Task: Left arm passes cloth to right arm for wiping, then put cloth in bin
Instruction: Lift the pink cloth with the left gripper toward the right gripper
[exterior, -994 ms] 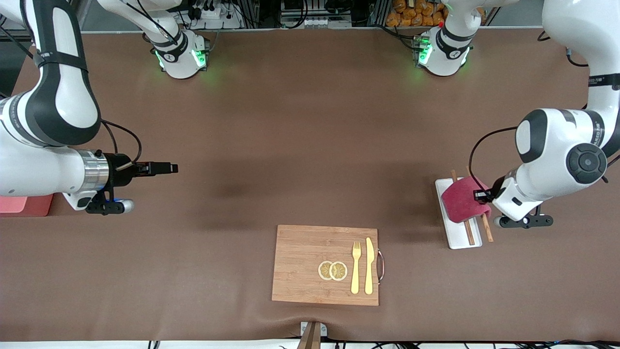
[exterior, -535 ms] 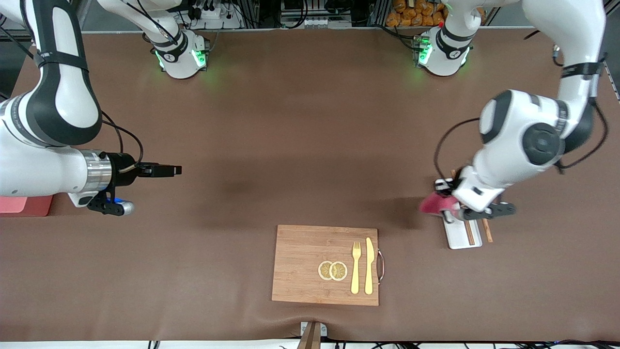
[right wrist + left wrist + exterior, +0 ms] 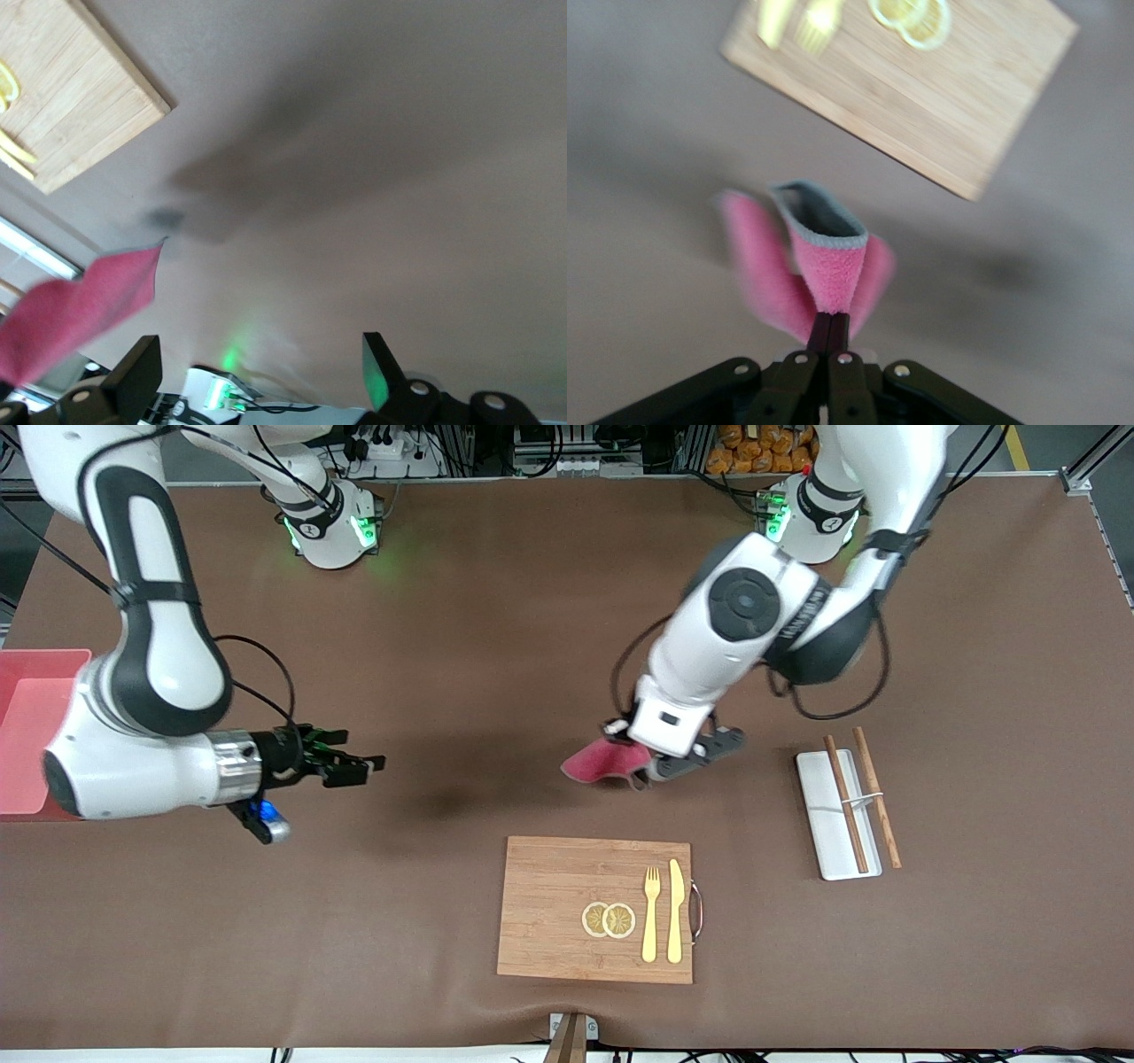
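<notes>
Cloth [image 3: 604,762] hangs limp over mid-desk, pinched at one gathered fold by the clenched left end effector [image 3: 631,772]; light, soft, floppy, so the right end effector [image 3: 359,762], spread wide nearby, should probably take the free-hanging flap clear of that pinch.

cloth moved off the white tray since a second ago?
Yes. The cloth, held in the shut left gripper, has left the white tray and now hangs over bare table above the cutting board, toward the right arm's end.
</notes>
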`<state>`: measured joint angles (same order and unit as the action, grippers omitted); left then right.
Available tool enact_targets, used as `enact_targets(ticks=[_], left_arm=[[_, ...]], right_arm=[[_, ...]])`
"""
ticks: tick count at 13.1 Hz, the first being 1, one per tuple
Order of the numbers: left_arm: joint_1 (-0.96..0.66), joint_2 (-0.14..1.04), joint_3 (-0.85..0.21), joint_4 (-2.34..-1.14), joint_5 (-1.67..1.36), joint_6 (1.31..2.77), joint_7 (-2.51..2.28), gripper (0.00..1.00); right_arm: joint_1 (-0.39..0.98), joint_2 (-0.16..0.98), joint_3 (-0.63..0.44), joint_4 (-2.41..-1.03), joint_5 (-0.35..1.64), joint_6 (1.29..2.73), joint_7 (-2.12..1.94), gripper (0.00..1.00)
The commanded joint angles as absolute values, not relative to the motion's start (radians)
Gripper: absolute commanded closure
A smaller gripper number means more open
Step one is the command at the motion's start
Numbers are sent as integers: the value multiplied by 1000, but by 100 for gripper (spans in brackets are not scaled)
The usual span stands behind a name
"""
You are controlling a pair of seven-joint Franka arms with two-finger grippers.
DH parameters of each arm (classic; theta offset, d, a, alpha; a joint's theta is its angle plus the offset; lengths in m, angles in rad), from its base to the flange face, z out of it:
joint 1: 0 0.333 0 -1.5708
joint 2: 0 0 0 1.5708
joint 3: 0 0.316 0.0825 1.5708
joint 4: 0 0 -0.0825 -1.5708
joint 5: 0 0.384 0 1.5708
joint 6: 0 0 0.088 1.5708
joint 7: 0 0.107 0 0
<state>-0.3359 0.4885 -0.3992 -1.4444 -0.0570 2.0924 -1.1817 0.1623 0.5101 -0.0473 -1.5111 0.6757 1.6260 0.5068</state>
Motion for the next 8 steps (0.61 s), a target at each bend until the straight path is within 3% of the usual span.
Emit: enact_targets(ticks=[1, 8], left_arm=[[-389, 526, -393, -1379, -167, 2202, -1394, 100], [-523, 630, -393, -1373, -299, 2625, -1702, 100]], right_arm=[[178, 551, -49, -1502, 759, 1644, 558, 0], [250, 551, -49, -1577, 862, 1704, 574, 0]])
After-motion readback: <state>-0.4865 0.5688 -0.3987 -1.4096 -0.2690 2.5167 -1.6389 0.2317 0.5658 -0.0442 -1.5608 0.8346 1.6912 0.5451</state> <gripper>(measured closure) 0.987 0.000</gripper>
